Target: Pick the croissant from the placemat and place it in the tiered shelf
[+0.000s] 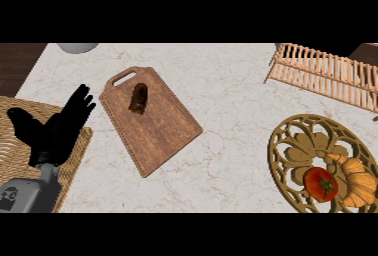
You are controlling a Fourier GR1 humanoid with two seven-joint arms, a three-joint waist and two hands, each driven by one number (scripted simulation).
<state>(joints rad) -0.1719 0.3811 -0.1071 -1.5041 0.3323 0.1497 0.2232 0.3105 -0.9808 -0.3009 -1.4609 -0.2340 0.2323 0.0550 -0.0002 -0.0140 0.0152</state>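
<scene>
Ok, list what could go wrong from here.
1. The croissant lies touching the tomato on the ornate gold placemat, so a nudge may roll the tomato.
2. It sits near the view's right edge, partly cut off.
3. The left robot hand rests open, across the counter from the croissant.

1. The surface (221, 75) is pale marble with faint veining.
2. A wooden cutting board (159, 130) lies near its middle, set at a slant, handle toward the far side.
3. Left of the board, at the surface's edge, lies a woven placemat (74, 155).
4. Right of the board and nearer — a round, gold openwork placemat.
5. Far right of the board — a wooden slatted rack (325, 75).
6. Beyond the board's handle, a grey rounded object (77, 47), cut off by the view's edge.
</scene>
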